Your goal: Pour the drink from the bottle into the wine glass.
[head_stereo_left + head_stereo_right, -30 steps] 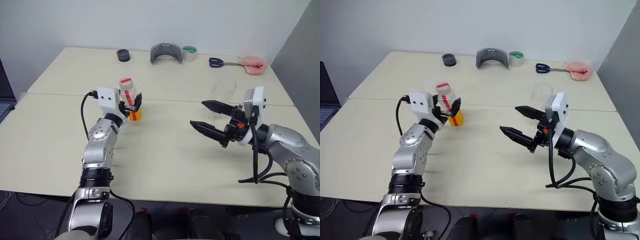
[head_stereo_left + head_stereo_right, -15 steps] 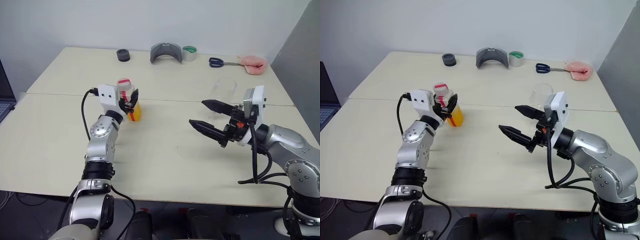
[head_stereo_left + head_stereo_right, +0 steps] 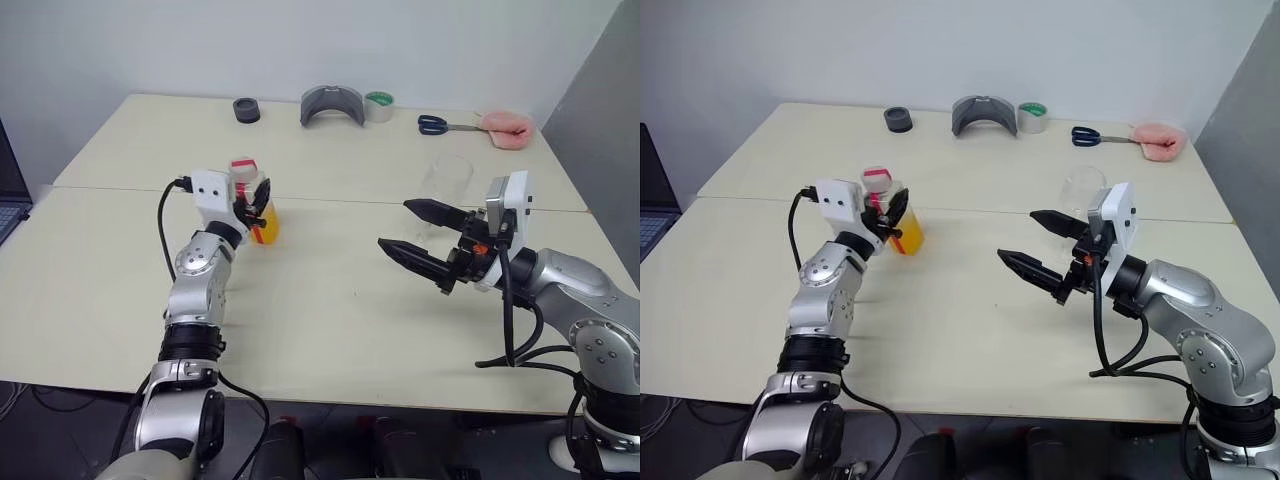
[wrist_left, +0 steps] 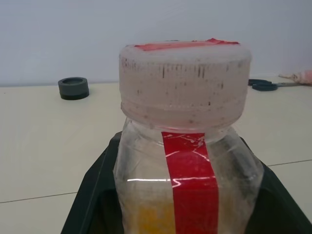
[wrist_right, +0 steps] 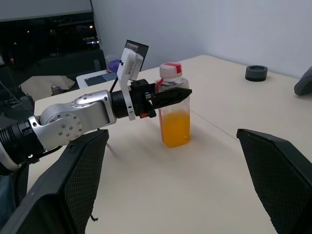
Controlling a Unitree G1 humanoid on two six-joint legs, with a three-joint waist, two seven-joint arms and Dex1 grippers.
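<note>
Left gripper (image 5: pixel 170 95) fingers are closed around the upper part of the bottle (image 3: pixel 252 200), which stands upright on the table (image 3: pixel 330 300), with the drink (image 5: pixel 175 127) filling its lower part. From the left wrist view, the bottle's cap and red stripe label are seen close up between the black fingers; from the head views this detail is smaller but can still be made out. Right gripper (image 3: pixel 418 236) is held above the table with its fingers spread wide, nothing gripped. Just behind it, the wine glass (image 3: pixel 447 184) is seen standing, well apart from the bottle.
</note>
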